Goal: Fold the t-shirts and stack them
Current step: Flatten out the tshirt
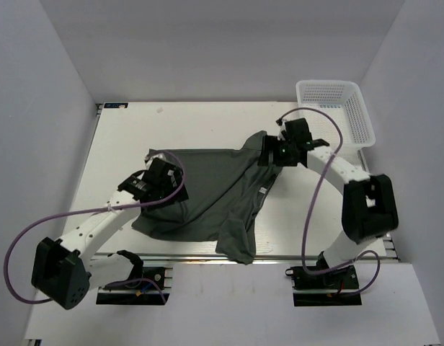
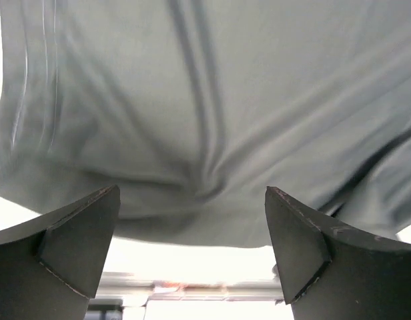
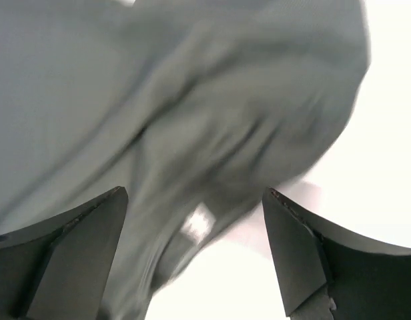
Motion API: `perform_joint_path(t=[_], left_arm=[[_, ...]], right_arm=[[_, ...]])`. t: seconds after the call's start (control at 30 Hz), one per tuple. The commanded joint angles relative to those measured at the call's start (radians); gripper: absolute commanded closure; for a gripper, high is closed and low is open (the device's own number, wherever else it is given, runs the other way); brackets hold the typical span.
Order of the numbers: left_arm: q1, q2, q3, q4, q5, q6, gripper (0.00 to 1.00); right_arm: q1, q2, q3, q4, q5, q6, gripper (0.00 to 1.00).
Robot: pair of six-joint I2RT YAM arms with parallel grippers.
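Note:
One dark grey-green t-shirt [image 1: 215, 194] lies crumpled and partly spread on the white table [image 1: 135, 130], its small light neck tag [image 1: 263, 189] near its right side. My left gripper [image 1: 168, 180] is open over the shirt's left edge; in the left wrist view [image 2: 192, 193] the cloth [image 2: 205, 100] lies just past the spread fingers, with nothing between them. My right gripper [image 1: 271, 154] is open at the shirt's far right corner; in the right wrist view [image 3: 194, 193] the blurred cloth [image 3: 159, 100] and tag [image 3: 199, 223] lie under the open jaws.
A white plastic mesh basket [image 1: 337, 108] stands at the far right corner of the table, just behind my right arm. Purple cables loop off both arms. White walls close in the table on the left, back and right.

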Motion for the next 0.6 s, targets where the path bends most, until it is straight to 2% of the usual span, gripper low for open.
perform_joint_path(t=[0.0,0.1,0.2,0.4,0.57], left_arm=[[0.021,0.077,0.095,0.039,-0.085,0.041,0.01],[0.021,0.154,0.118,0.152,-0.172,0.053,0.01],[0.044,0.215,0.091,0.313,-0.111,0.078,0.01],[0.092,0.361,0.150,0.316,-0.115,0.096,0.01],[0.124,0.385,0.128,0.331,-0.128,0.087,0.01]], right_arm=[[0.038,-0.141,-0.166,-0.022,-0.105,0.043,0.13],[0.095,-0.243,-0.310,-0.017,-0.136,0.083,0.16],[0.138,-0.302,-0.436,0.011,-0.165,0.121,0.20],[0.196,-0.287,-0.486,0.061,-0.178,0.169,0.22],[0.239,-0.198,-0.451,0.126,-0.193,0.189,0.29]])
